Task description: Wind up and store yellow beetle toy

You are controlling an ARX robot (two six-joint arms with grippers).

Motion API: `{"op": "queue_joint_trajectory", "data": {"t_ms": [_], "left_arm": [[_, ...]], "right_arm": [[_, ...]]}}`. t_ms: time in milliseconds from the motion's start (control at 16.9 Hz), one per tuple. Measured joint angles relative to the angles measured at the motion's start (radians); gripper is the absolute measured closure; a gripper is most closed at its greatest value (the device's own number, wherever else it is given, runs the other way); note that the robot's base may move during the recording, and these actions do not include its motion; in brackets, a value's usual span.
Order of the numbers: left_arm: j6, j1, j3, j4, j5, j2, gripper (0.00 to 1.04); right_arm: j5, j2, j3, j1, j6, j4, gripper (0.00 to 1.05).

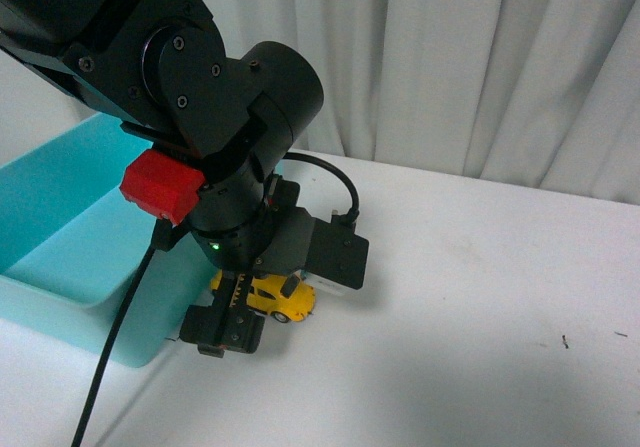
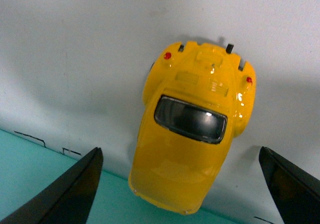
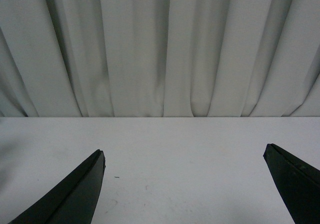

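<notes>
Nothing looks done yet: the beetle (image 2: 192, 134) sits on the counter (image 1: 480, 297) just beside the bin (image 1: 60, 217), your left gripper (image 2: 180, 153) spread wide above it, your right gripper (image 3: 182, 154) apart too, with grasping, winding and storing left.

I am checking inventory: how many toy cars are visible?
1: the glossy yellow beetle toy car stands on the white table beside the turquoise plastic bin. The black arm may hide others.

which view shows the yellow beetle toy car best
The left wrist view: the small glossy yellow beetle toy car fills the middle of the picture, seen from above and unblocked. The front view shows only part of it behind the left arm. The right wrist view shows none.
</notes>
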Motion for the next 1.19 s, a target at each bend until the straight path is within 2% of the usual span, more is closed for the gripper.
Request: {"op": "queue_joint_trajectory", "data": {"t_ms": [119, 296, 534, 652, 771, 889, 949, 1008, 1126, 1186], "left_arm": [[0.021, -0.007, 0.0, 0.005, 0.012, 0.0, 0.35], [0.058, 0.0, 0.0, 0.005, 0.023, -0.007, 0.63], [0.097, 0.008, -0.007, -0.01, 0.042, -0.023, 0.65], [0.119, -0.004, -0.007, -0.055, 0.09, -0.052, 0.65], [0.064, -0.032, 0.02, -0.14, 0.193, -0.122, 0.65], [-0.039, -0.04, 0.084, -0.217, 0.341, -0.214, 0.66], [-0.237, 0.06, 0.167, -0.1, 0.533, -0.346, 0.66], [-0.304, 0.124, 0.185, -0.04, 0.533, -0.364, 0.66], [-0.429, 0.248, 0.198, 0.068, 0.441, -0.348, 0.66], [-0.46, 0.28, 0.2, 0.092, 0.408, -0.335, 0.66]], "right_arm": [[0.0, 0.0, 0.0, 0.0, 0.0, 0.0, 0.07], [0.0, 0.0, 0.0, 0.0, 0.0, 0.0, 0.07], [0.0, 0.0, 0.0, 0.0, 0.0, 0.0, 0.07], [0.0, 0.0, 0.0, 0.0, 0.0, 0.0, 0.07], [0.0, 0.0, 0.0, 0.0, 0.0, 0.0, 0.07], [0.0, 0.0, 0.0, 0.0, 0.0, 0.0, 0.07], [0.0, 0.0, 0.0, 0.0, 0.0, 0.0, 0.07], [0.0, 0.0, 0.0, 0.0, 0.0, 0.0, 0.07], [0.0, 0.0, 0.0, 0.0, 0.0, 0.0, 0.07], [0.0, 0.0, 0.0, 0.0, 0.0, 0.0, 0.07]]}}
